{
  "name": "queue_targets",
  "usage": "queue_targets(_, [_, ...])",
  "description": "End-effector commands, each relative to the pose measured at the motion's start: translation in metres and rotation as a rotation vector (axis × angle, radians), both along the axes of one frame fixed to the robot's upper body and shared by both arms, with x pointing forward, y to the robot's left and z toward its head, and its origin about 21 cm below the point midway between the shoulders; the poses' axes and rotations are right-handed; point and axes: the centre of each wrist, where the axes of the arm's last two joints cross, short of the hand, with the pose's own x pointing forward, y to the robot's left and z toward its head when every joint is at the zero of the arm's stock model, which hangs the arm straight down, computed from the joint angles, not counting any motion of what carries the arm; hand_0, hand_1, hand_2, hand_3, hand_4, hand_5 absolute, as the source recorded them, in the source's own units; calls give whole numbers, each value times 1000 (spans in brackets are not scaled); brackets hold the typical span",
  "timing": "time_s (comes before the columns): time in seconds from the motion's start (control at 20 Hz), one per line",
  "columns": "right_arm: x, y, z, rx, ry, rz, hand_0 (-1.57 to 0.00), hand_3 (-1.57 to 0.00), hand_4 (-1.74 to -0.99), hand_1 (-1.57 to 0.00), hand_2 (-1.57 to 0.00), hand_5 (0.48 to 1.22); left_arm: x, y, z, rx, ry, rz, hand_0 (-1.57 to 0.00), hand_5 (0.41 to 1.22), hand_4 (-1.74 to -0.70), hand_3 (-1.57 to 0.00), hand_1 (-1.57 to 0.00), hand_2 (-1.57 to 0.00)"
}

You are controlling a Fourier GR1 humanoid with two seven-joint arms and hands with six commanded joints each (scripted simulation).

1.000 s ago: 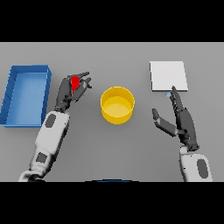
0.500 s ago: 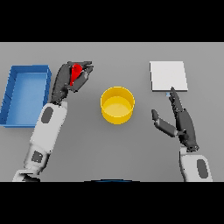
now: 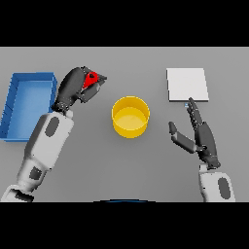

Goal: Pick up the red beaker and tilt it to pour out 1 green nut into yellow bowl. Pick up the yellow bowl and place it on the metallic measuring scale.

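My left hand (image 3: 73,87) is curled round the red beaker (image 3: 92,80), holding it raised and tilted, to the left of and behind the yellow bowl (image 3: 130,116). The beaker is mostly hidden by the fingers; only its red rim shows. The bowl stands upright at the table's middle, apart from both hands. I see no green nut. The metallic measuring scale (image 3: 187,84), a pale square plate, lies at the back right. My right hand (image 3: 200,135) is open with straight fingers, right of the bowl and just in front of the scale.
A blue tray (image 3: 28,103) stands at the left edge, beside my left forearm.
My left hand has lifted the red beaker higher and carried it rightward toward the bowl, tilting it. The right hand has stayed put.
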Motion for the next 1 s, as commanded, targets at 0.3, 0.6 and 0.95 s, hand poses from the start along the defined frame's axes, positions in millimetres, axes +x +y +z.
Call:
queue_targets(0.3, [0, 2, 3, -33, 3, -12, 1, 1, -1289, 1, 1, 695, 10, -26, 27, 536, -39, -175, -1570, 1182, -1730, -1570, -1570, -1570])
queue_targets(0.6, [-3, 2, 3, 17, 36, -23, 1, 1, -1278, 1, 1, 672, 19, -51, 44, 892, -9, -293, -1571, 1211, -1630, -1478, -1571, -1571])
queue_targets(0.95, [0, 0, 1, 76, 43, -28, 1, 1, -1299, 1, 1, 612, 25, -83, 53, 1257, -17, -349, -1571, 1219, -1704, -1239, -1571, -1571])
